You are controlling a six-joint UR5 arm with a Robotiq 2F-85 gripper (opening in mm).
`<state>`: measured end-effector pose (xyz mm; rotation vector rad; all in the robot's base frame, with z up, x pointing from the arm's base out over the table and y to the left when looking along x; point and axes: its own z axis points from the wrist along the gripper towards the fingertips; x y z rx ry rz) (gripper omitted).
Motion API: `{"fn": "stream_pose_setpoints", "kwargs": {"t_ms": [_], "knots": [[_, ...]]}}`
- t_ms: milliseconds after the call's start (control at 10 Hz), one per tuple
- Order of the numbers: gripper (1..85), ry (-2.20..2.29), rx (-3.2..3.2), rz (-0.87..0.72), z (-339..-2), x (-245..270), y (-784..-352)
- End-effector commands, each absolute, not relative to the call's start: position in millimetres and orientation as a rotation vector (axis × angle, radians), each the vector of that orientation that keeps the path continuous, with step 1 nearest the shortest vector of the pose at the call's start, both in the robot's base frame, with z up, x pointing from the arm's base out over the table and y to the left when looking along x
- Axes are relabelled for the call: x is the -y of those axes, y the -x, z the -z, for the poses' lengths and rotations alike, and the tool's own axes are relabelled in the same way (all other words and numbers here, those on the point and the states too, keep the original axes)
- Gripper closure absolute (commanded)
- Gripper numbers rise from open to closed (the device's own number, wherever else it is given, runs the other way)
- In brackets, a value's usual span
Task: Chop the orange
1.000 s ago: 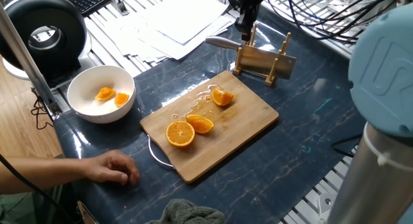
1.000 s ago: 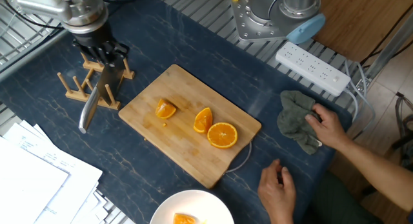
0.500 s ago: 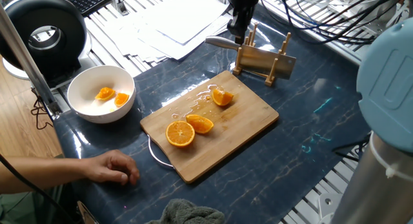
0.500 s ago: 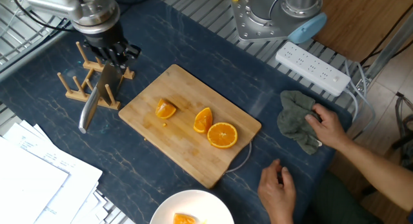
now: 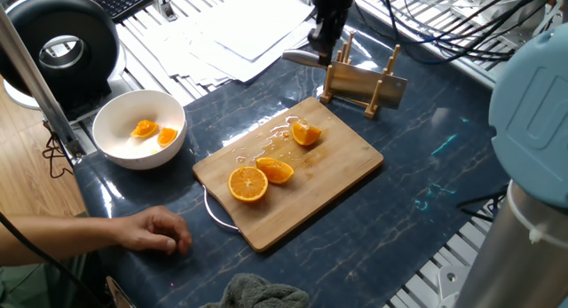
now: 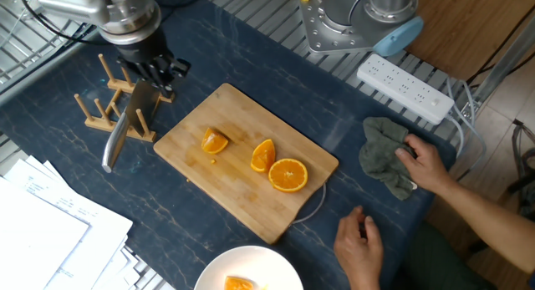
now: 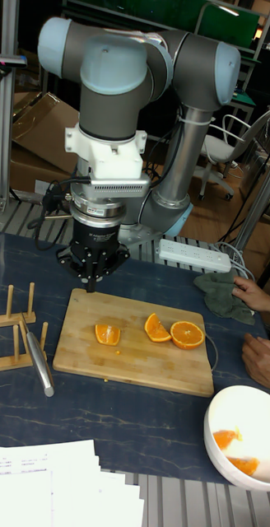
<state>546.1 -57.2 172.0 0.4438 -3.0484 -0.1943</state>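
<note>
Hand (image 6: 159, 70) hovers beside the wooden rack (image 6: 109, 106), fingers closed and empty; the knife (image 6: 124, 127) rests in the rack, three orange pieces (image 6: 262, 155) sit on the board (image 6: 242, 198).

Two high cameras watch my cutting board (image 5: 288, 170) from different sides; the tall one (lower, nearer) faces my arm across it.

A pale, smooth bamboo chopping board (image 6: 242, 160) lay on the glossy dark-blue marbled surface (image 6: 376, 231); at its nine o'clock a shiny steel knife (image 6: 121, 131) leaned in a wooden peg rack (image 6: 100, 106).
</note>
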Motion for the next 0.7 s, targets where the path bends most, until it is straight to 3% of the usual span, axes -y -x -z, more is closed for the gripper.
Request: {"fn": "stream_pose_setpoints", "kwargs": {"t_ms": [0, 500, 600], "knots": [[84.3, -0.344, 3.081, 0.27, -175, 44, -552], [84.3, -0.49, 3.008, 0.27, -175, 48, -538], [79.7, -0.564, 3.007, 0.243, -165, 70, -546]]}}
